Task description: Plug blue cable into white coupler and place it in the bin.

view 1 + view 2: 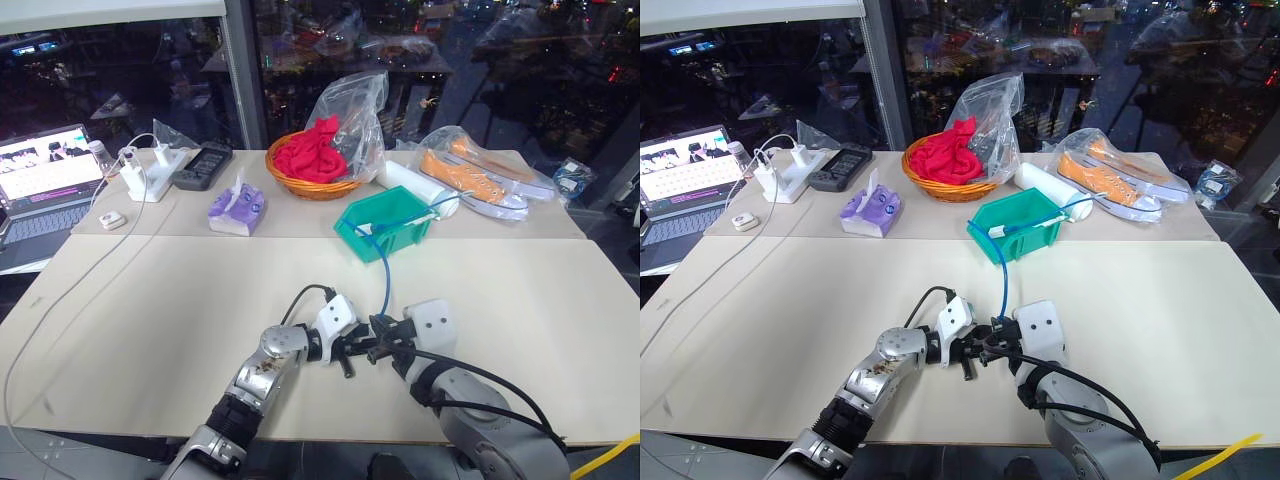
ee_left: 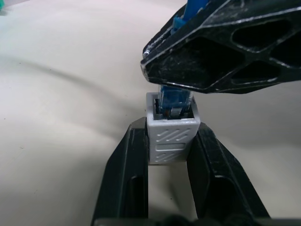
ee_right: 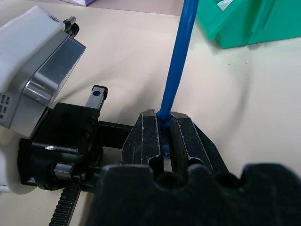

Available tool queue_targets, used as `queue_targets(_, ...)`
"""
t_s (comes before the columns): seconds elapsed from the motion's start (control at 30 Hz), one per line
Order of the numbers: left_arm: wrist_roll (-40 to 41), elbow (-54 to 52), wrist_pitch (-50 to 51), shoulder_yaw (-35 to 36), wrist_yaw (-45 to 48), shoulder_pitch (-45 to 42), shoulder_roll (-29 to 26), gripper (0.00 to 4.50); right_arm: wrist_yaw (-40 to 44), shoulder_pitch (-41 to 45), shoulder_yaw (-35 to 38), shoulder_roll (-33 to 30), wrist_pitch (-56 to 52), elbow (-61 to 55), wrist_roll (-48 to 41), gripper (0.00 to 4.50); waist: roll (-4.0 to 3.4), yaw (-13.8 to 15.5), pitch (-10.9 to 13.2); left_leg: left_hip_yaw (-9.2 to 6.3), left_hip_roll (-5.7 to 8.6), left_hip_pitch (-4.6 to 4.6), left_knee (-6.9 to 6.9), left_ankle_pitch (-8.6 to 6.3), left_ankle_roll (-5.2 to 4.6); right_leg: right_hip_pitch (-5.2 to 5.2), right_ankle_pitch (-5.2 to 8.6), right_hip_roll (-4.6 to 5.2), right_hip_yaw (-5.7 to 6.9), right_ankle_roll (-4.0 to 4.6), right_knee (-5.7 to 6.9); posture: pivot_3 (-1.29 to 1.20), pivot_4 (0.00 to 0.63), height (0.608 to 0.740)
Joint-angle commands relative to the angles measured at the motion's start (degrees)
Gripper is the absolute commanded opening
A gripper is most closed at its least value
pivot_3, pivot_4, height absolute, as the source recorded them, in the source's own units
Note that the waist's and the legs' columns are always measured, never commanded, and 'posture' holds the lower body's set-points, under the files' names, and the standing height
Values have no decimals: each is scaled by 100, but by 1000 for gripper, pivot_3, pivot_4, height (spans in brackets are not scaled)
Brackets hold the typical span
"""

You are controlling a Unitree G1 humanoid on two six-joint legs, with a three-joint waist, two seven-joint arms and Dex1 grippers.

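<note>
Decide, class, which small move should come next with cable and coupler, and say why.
Probably open the left gripper and let go of the coupler. The left end effector clamps the coupler; the right end effector pinches the cable, whose blue plug sits in the socket mouth, so seating looks finished. The bin can wait.

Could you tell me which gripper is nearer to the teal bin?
Right. The right gripper, pinching the blue cable, sits slightly closer below the bin; the left gripper, clamping the white coupler, is just beyond.
</note>
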State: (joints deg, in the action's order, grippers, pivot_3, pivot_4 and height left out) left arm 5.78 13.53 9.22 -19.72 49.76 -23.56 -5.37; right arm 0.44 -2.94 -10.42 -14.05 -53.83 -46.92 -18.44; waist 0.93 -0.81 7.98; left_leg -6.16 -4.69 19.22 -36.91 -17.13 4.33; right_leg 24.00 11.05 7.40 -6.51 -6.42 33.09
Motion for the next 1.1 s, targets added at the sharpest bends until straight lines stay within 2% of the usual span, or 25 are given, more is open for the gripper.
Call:
queue_targets(0.03,375,-550,-167,156,-9,-228,268,1165,340,-289,-450,-43,-648,805,-203,0,0,-1,0,0,0,0,0,0,0,0,0,0,1,0,0,0,150,728)
queue_targets(0.1,391,-582,-169,167,4,-217,248,1913,367,-267,-388,-55,-651,754,-195,0,6,-2,0,0,0,0,0,0,0,1,0,0,1,0,0,0,150,728)
queue_targets(0.17,402,-659,-99,207,-7,-211,200,2352,410,-246,-229,-43,-650,639,-239,0,13,-37,-2,0,0,1,0,0,0,-1,1,0,0,0,-1,0,150,728)
queue_targets(0.2,439,-712,-33,266,-37,-208,178,2879,439,-235,-147,-43,-655,591,-266,0,13,-42,-2,-1,0,4,2,0,-1,8,2,0,0,0,0,0,150,728)
queue_targets(0.5,751,-1971,671,707,-173,120,-426,2879,519,196,876,126,-548,583,-562,0,14,-42,8,-3,0,1,2,0,0,25,2,0,1,0,1,0,150,728)
queue_targets(0.63,1058,-2673,1123,934,-223,397,-724,2879,757,579,1462,279,-544,425,-1139,0,12,2,11,-6,0,3,2,0,1,27,2,0,4,0,-1,0,150,728)
queue_targets(0.7,1210,-2935,1315,1068,-272,520,-856,2879,932,905,1886,420,-618,373,-1774,0,9,-2,12,-7,-1,3,2,0,0,25,2,0,5,0,-1,0,150,728)
queue_targets(0.8,1417,-3210,1584,1230,-416,625,-963,2879,1046,1517,2411,529,-774,484,-2686,0,1,-57,31,-7,-1,2,2,-4,-8,26,2,0,3,0,0,0,150,728)
queue_targets(0.93,1522,-3487,1764,1285,-666,765,-1020,2879,802,2884,2943,557,-903,1049,-3916,0,-13,-126,61,-11,-1,3,2,-11,-23,28,1,0,4,0,6,0,150,728)
queue_targets(1.0,1539,-3558,1799,1308,-802,823,-1020,2879,570,3577,2990,487,-972,1596,-3972,0,-23,-153,73,-12,0,4,2,-11,-22,26,0,0,4,0,5,0,150,728)
queue_targets(1.1,1532,-3683,1795,1289,-950,908,-1041,2879,359,4630,2706,356,-793,3116,-3277,0,-31,-189,78,-16,0,4,3,-11,-22,26,0,0,7,1,5,0,150,728)
